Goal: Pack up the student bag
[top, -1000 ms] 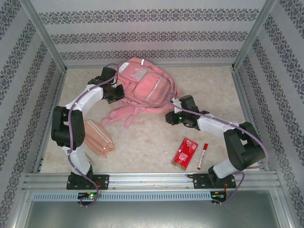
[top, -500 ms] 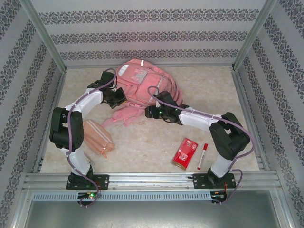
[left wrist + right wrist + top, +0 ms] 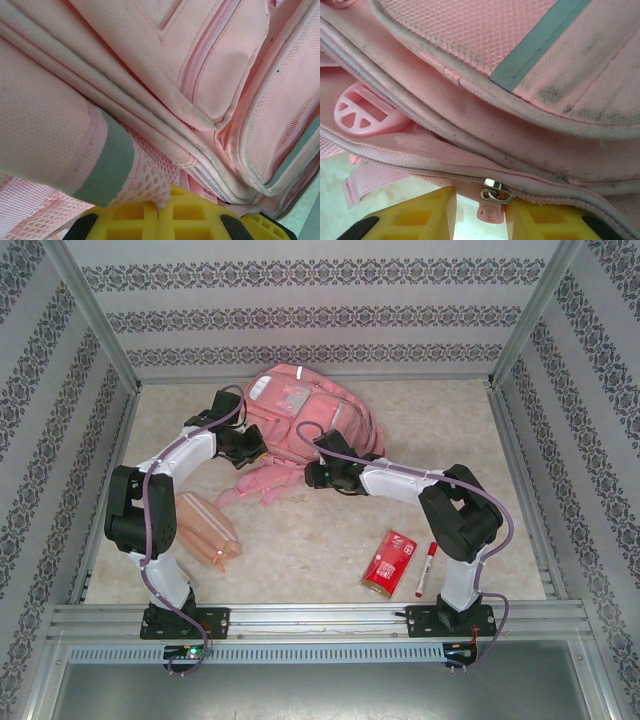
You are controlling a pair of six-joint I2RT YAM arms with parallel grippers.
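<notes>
You've barely begun: the student bag (image 3: 300, 420) lies at twelve o'clock, left jaws clenched on its fabric, right jaws parted around the zip pull (image 3: 492, 196), red box (image 3: 389, 562) and marker (image 3: 426, 568) unpacked.

Student bag (image 3: 300, 415) lies at far centre of table (image 3: 300, 550), with straps trailing toward the near side. Left gripper (image 3: 250, 445) is at the bag's left edge. Right gripper (image 3: 318, 472) is at its near edge, zip pull (image 3: 494, 194) between the fingers. Pouch (image 3: 205, 530) lies near-left. Packet (image 3: 389, 562) lies near-right, with marker pen (image 3: 426, 568) just right of it.
</notes>
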